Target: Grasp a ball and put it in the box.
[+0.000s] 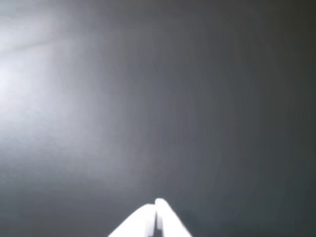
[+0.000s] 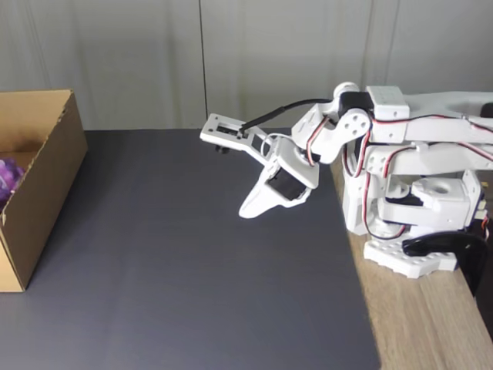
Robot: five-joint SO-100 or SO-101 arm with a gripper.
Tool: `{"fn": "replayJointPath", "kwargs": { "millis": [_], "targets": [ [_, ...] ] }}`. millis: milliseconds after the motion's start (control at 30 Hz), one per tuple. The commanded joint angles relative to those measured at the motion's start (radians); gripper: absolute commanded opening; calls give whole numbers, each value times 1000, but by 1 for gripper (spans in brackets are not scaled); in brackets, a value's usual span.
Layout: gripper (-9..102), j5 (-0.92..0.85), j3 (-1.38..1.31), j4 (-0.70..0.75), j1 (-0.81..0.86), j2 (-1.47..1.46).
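The brown cardboard box (image 2: 46,166) stands at the left edge of the fixed view. A purple and pink knobbly ball (image 2: 9,181) lies inside it, partly cut off by the frame edge. My white gripper (image 2: 248,210) hangs above the dark mat, far to the right of the box, folded back near the arm's base. Its fingers are together with nothing between them. In the wrist view the gripper (image 1: 157,203) pokes in from the bottom edge, shut, over bare dark mat.
A dark grey mat (image 2: 177,277) covers most of the table. The arm's white base (image 2: 408,216) sits on a wooden strip (image 2: 416,324) at the right. A pale wall runs behind. A bright glare marks the mat (image 1: 29,84) in the wrist view.
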Motion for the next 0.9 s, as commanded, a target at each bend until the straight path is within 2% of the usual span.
{"fn": "replayJointPath", "kwargs": {
  "millis": [0, 300, 467, 733, 867],
  "targets": [
    [0, -3, -3, 3, 20, 21],
    [0, -38, -2, 114, 43, 21],
    [0, -127, -2, 169, 46, 21],
    [0, -86, -2, 316, 37, 21],
    [0, -43, -2, 328, 28, 23]
  ]
}}
